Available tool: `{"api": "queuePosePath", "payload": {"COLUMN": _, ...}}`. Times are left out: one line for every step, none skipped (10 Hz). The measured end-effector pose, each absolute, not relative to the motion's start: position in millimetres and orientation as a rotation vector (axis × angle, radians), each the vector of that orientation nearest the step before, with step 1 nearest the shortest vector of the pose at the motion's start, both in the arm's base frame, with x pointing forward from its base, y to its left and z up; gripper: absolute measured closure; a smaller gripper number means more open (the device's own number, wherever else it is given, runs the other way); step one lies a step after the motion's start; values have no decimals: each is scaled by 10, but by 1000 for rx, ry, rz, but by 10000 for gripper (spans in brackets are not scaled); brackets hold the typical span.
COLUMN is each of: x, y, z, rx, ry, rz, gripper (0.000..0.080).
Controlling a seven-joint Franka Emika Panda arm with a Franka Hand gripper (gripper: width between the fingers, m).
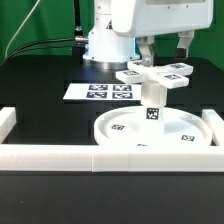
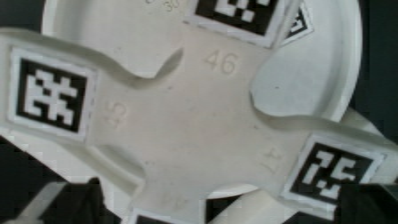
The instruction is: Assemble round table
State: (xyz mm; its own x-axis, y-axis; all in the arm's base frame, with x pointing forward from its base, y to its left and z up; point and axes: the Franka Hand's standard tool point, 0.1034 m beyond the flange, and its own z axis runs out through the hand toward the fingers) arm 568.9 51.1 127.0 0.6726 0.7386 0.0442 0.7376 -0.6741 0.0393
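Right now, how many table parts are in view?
3. The disc top lies by the border rail; the leg stands upright on its centre; the cross base sits atop the leg. None seems hidden.

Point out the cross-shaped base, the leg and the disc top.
cross-shaped base [image 1: 151, 76]: exterior view, on the central hub of the cross.
leg [image 1: 153, 109]: exterior view, on the tagged side of the upright cylinder.
disc top [image 1: 168, 131]: exterior view, on bare surface inside the rim.

cross base over leg, border rail perhaps touching disc top, bare table on the exterior view's left
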Motion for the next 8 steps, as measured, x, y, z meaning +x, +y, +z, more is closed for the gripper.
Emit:
{"api": "queuePosePath", "payload": {"x": 5690, "y": 489, "z": 1268, "rx": 2819, "ry": 1337, "rz": 86, "gripper": 151}}
{"api": "queuePosePath", "payload": {"x": 5690, "y": 488, "z": 1267, "rx": 2797, "ry": 1380, "rz": 85, "gripper": 151}}
{"api": "queuePosePath", "payload": {"x": 5687, "y": 475, "z": 1264, "rx": 2729, "ry": 1502, "rz": 80, "gripper": 151}}
{"api": "queuePosePath", "payload": {"x": 5679, "y": 461, "z": 1252, "rx": 2658, "ry": 1620, "rz": 69, "gripper": 151}}
{"api": "queuePosePath", "payload": {"x": 5661, "y": 452, "z": 1232, "rx": 2614, "ry": 1688, "rz": 50, "gripper": 151}}
{"api": "queuePosePath", "payload": {"x": 5655, "y": 448, "z": 1221, "rx": 2559, "ry": 1767, "rz": 43, "gripper": 151}}
{"api": "queuePosePath", "payload": {"x": 5652, "y": 447, "z": 1213, "rx": 2549, "ry": 1783, "rz": 41, "gripper": 151}}
{"api": "queuePosePath", "payload": {"x": 5648, "y": 446, "z": 1201, "rx": 2564, "ry": 1762, "rz": 39, "gripper": 151}}
